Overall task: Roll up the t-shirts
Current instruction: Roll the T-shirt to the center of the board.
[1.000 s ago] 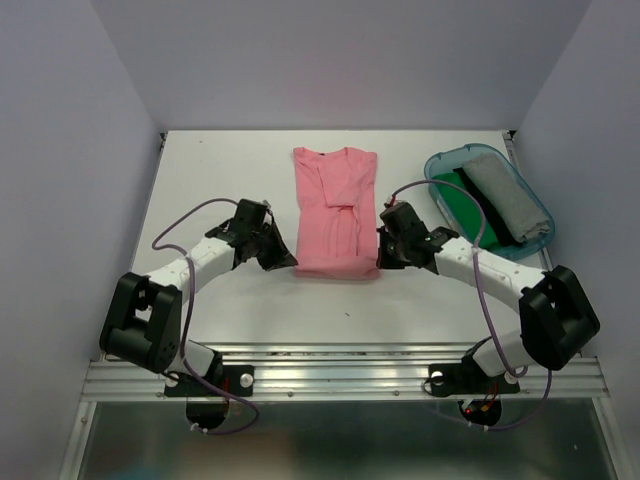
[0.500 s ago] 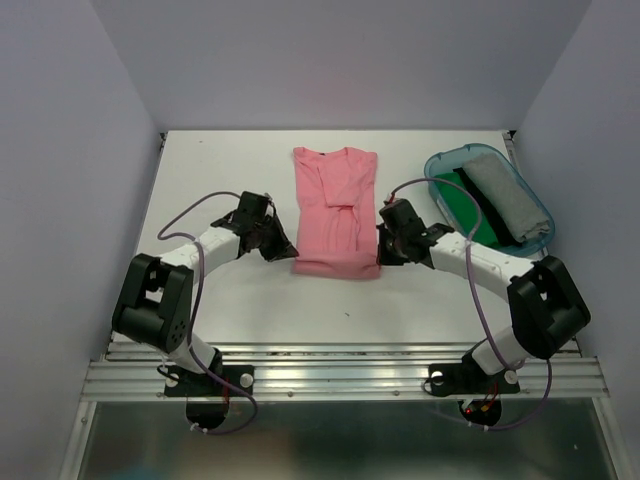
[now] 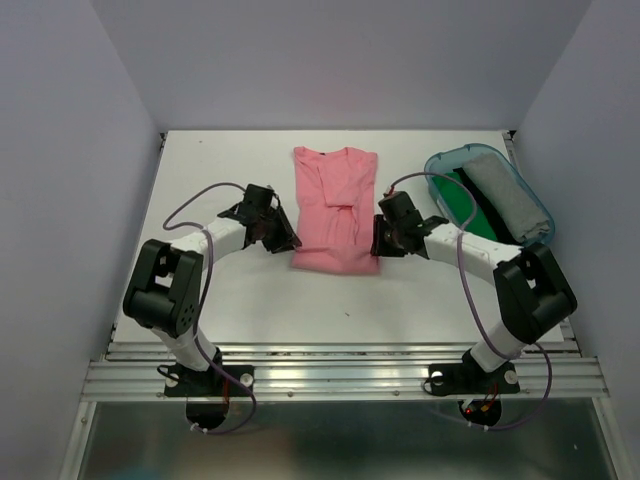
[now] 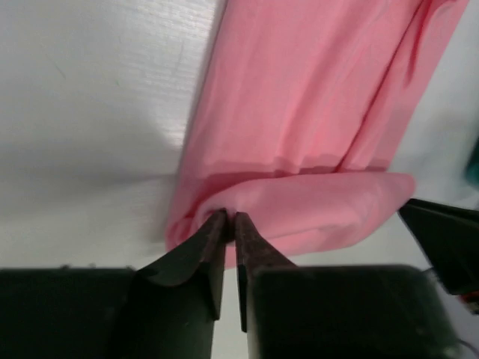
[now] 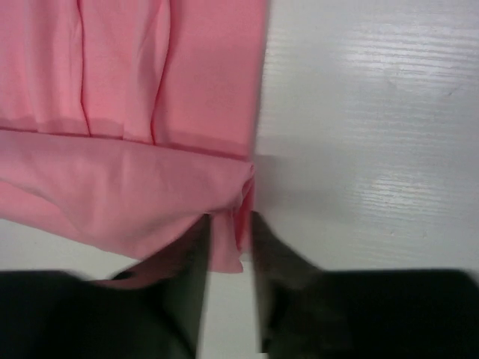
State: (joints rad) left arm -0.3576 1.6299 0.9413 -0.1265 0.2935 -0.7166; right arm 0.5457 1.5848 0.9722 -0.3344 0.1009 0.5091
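Observation:
The salmon-pink t-shirt (image 3: 335, 200) lies flat in the middle of the table with its neck at the far end. Its near hem is turned over into a soft roll (image 4: 314, 206) (image 5: 112, 187). At the roll's left end my left gripper (image 3: 291, 244) (image 4: 230, 218) has its tips pinched together on a bit of pink cloth. My right gripper (image 3: 377, 249) (image 5: 228, 224) is at the roll's right end. Its fingers look blurred and stand apart, with the loose corner of the cloth hanging between them. A green t-shirt (image 3: 462, 205) and a grey one (image 3: 505, 195) lie in the tub.
A translucent teal tub (image 3: 437, 163) stands at the right of the table, just beyond the right arm. Grey walls close in the table on the left, right and back. Bare white table lies to the left of the shirt and in front of it.
Both grippers have carried the shirt's near hem a little farther from the arm bases, so the roll sits higher on the shirt. The right jaws have parted.

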